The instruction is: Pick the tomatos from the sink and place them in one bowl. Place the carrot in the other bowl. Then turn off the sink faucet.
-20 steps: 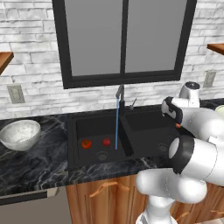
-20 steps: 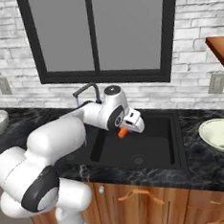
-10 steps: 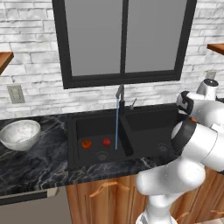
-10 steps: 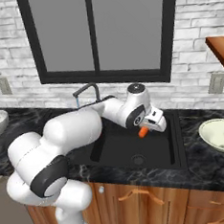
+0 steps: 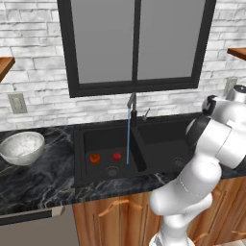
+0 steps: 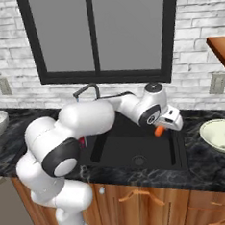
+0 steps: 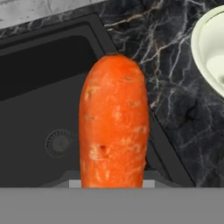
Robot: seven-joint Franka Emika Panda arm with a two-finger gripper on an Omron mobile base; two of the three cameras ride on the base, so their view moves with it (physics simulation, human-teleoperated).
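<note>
My gripper (image 6: 161, 128) is shut on the carrot (image 6: 159, 131), a stubby orange root that hangs over the right edge of the black sink (image 6: 136, 146). In the hand view the carrot (image 7: 114, 122) stands upright over the sink's rim, with the pale cream bowl (image 7: 212, 48) at the upper right. That bowl (image 6: 222, 134) sits on the counter right of the sink. Two red tomatoes (image 5: 94, 157) (image 5: 116, 155) lie in the left basin. The mottled grey-white bowl (image 5: 21, 146) stands on the counter to the left. From the dark faucet (image 5: 130, 103) a thin blue stream (image 5: 128, 137) runs down.
Dark marbled counter (image 7: 175, 100) lies between the sink and the cream bowl. A round drain (image 7: 58, 142) shows in the right basin. A window and a brick wall stand behind the sink. A wooden shelf (image 6: 220, 49) juts out at the upper right.
The arm has swung right with the carrot, from above the right basin to the sink's right edge, closer to the cream bowl. The tomatoes and both bowls have stayed put.
</note>
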